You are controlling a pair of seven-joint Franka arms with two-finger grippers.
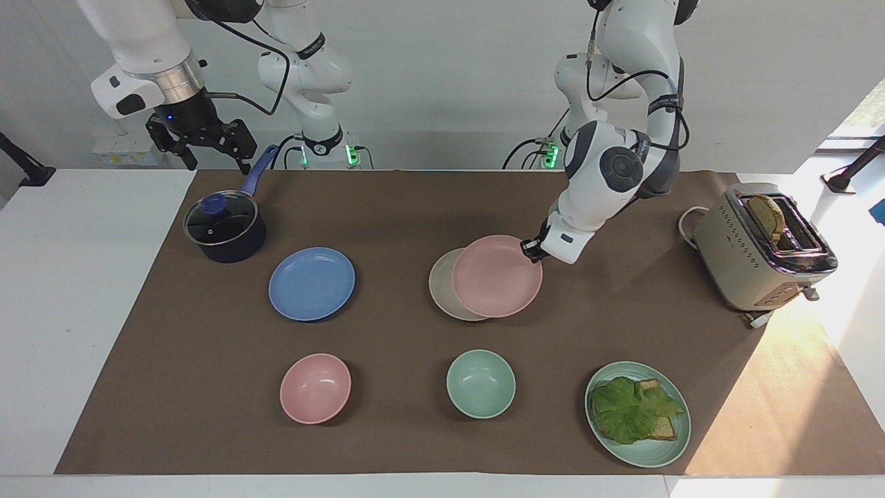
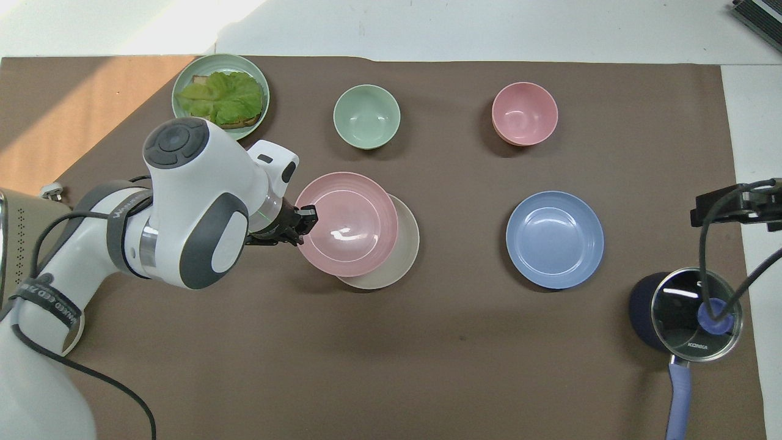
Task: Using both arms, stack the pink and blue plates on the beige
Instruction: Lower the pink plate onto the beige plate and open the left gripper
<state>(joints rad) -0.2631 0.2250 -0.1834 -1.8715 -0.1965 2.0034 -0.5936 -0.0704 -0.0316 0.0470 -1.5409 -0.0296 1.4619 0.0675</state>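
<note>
My left gripper (image 1: pixel 531 250) is shut on the rim of the pink plate (image 1: pixel 496 277), holding it over the beige plate (image 1: pixel 440 287). The pink plate covers most of the beige one and sits off-centre toward the left arm's end of the table. In the overhead view the pink plate (image 2: pixel 347 223) leaves only a crescent of the beige plate (image 2: pixel 400 260) showing. The blue plate (image 1: pixel 311 283) lies flat on the brown mat beside the beige plate, toward the right arm's end. My right gripper (image 1: pixel 216 164) waits open, up in the air near the pot.
A dark pot (image 1: pixel 225 228) with a glass lid stands nearer to the robots than the blue plate. A toaster (image 1: pixel 760 249) sits at the left arm's end. Farthest from the robots lie a pink bowl (image 1: pixel 315 388), a green bowl (image 1: pixel 480 383) and a green plate (image 1: pixel 646 454) with lettuce and toast.
</note>
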